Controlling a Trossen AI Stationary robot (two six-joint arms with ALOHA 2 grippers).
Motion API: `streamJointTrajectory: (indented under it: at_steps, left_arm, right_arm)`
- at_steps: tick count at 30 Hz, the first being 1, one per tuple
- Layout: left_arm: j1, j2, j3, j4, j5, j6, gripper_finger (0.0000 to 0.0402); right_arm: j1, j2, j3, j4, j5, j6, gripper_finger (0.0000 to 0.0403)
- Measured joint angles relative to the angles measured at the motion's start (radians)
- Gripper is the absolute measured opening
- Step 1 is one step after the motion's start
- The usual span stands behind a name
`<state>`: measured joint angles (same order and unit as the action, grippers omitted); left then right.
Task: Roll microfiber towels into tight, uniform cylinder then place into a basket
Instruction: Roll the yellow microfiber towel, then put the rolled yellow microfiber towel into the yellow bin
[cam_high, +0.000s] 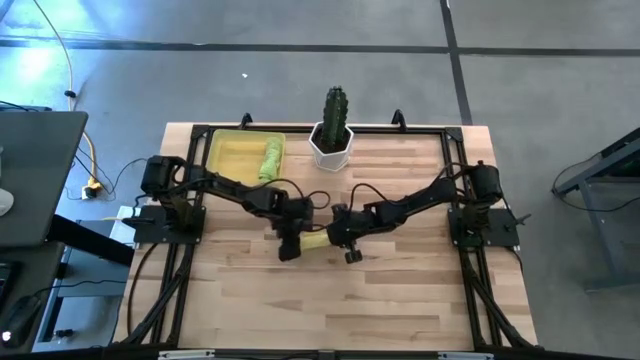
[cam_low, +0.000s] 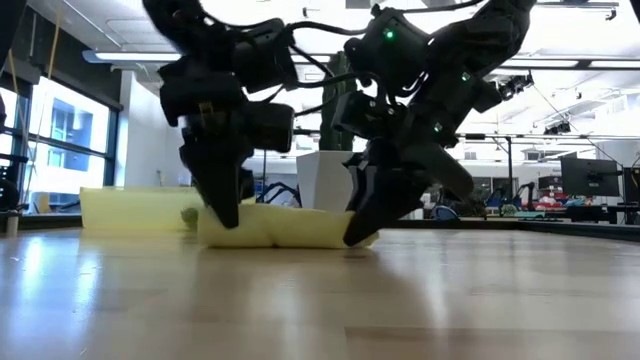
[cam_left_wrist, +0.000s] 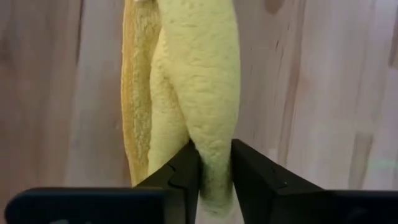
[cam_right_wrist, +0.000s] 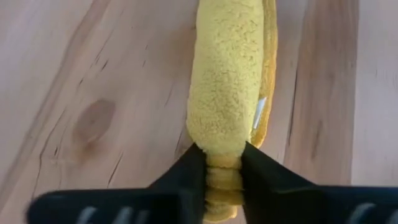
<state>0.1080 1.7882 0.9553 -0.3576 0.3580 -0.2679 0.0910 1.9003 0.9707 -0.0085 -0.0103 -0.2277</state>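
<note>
The pale yellow towel (cam_high: 314, 240) lies rolled into a short cylinder on the table's middle; it also shows in the low view (cam_low: 285, 226). My left gripper (cam_high: 290, 243) is shut on its left end and my right gripper (cam_high: 340, 242) on its right end. The lime green towel (cam_high: 270, 158) lies rolled inside the translucent yellow basket (cam_high: 228, 150) at the far left. My left gripper pinches the roll's left end (cam_left_wrist: 214, 168) between its two fingers, coming from above and pointing down. The roll lies on the table. My right gripper pinches the roll's right end (cam_right_wrist: 222, 163) between its two fingers, slanting down from the right. The roll's layers bunch between the fingers.
A white hexagonal pot with a green cactus (cam_high: 333, 130) stands at the far middle edge, right of the basket. Bare wood lies toward the near edge (cam_high: 340, 310).
</note>
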Motion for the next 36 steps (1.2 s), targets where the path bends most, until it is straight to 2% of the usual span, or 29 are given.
streamJointTrajectory:
  at_steps: [4, 9, 17, 20, 23, 25, 30, 36]
  left_arm:
    - [-0.002, 0.000, 0.083, -0.178, -0.060, 0.092, 0.0093]
    - [-0.039, -0.002, 0.170, -0.375, -0.250, 0.150, 0.0104]
    - [-0.150, -0.004, 0.213, -0.374, -0.402, 0.128, 0.0107]
    - [-0.194, -0.004, 0.214, -0.370, -0.549, 0.097, 0.0107]
    - [-0.230, -0.004, 0.234, -0.461, -0.742, 0.037, 0.0107]
    - [-0.246, -0.004, 0.250, -0.507, -0.802, -0.019, 0.0107]
    - [-0.263, -0.004, 0.284, -0.490, -0.737, -0.054, 0.0107]
    - [-0.267, -0.006, 0.297, -0.321, -0.644, 0.030, 0.0127]
  right_arm:
    - [-0.002, 0.000, 0.000, -0.010, -0.023, 0.035, 0.0013]
    - [-0.013, 0.000, 0.000, -0.021, -0.077, 0.099, 0.0017]
    - [-0.056, 0.001, -0.001, -0.053, -0.196, 0.257, 0.0018]
    - [-0.063, 0.001, -0.001, -0.052, -0.212, 0.265, 0.0018]
    - [-0.066, 0.002, -0.002, -0.051, -0.218, 0.265, 0.0018]
    - [-0.066, 0.002, -0.002, -0.051, -0.218, 0.266, 0.0018]
    - [-0.066, 0.002, -0.002, -0.049, -0.217, 0.265, 0.0022]
    - [-0.066, 0.002, -0.004, -0.038, -0.215, 0.265, 0.0043]
